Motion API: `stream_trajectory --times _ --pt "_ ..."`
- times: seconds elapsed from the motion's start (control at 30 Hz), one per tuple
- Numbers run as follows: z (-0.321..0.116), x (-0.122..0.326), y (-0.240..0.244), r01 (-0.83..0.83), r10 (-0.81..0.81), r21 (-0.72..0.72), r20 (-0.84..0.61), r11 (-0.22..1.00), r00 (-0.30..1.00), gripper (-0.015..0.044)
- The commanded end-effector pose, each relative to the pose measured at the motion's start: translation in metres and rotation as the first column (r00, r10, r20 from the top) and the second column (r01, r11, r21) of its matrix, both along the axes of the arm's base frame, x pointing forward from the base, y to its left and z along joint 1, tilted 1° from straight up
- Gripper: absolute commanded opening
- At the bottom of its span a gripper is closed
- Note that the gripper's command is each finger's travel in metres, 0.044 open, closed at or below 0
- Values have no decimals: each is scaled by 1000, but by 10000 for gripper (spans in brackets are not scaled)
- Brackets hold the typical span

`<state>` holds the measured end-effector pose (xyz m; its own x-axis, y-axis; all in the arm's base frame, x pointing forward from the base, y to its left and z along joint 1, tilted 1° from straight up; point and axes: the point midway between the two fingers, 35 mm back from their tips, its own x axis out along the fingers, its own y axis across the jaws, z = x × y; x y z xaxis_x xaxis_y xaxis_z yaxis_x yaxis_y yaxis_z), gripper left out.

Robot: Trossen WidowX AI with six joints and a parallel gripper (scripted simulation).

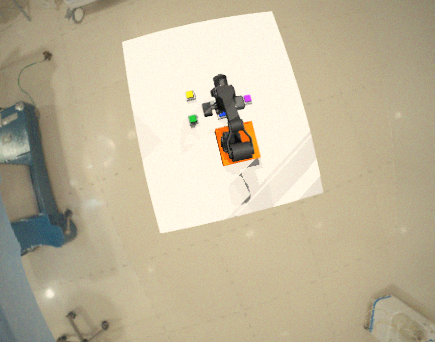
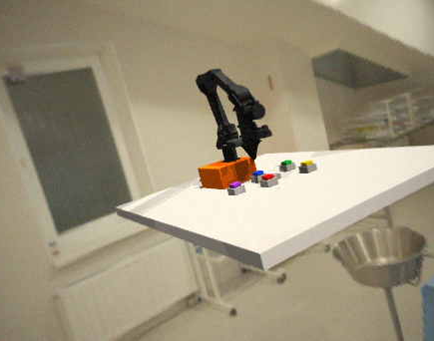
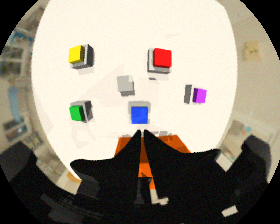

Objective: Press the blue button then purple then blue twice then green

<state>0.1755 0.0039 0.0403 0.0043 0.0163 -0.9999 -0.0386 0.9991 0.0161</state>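
Observation:
My gripper [image 3: 141, 132] [image 2: 253, 158] is shut and empty. Its tips are in the air above the table, near the blue button and apart from it. The blue button [image 3: 139, 115] [image 2: 258, 173] [image 1: 222, 115] stands in front of the orange base, its cap raised on a grey housing. The purple button [image 3: 200, 95] [image 2: 234, 184] [image 1: 247, 99] is to the right in the wrist view. The green button [image 3: 77, 113] [image 2: 286, 163] [image 1: 192, 119] is to the left there. No fingertip touches a button.
A red button [image 3: 162, 58] [image 2: 267, 176] and a yellow button [image 3: 76, 54] [image 2: 306, 163] [image 1: 190, 94] stand farther out. A small grey block [image 3: 125, 83] lies between the buttons. The arm's orange base [image 1: 255, 141] [image 2: 213, 176] stands on the white table [image 1: 179, 200] [image 2: 308, 214].

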Motion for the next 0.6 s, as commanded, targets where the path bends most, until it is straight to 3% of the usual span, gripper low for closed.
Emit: stream_trajectory --times 0.0,0.2,0.57 --pt "38 1 0 -1 1 1 20 1000 1000 20" --pt "38 3 5 -1 1 1 20 1000 1000 20" --pt "42 9 112 -1 1 11 20 1000 1000 20"
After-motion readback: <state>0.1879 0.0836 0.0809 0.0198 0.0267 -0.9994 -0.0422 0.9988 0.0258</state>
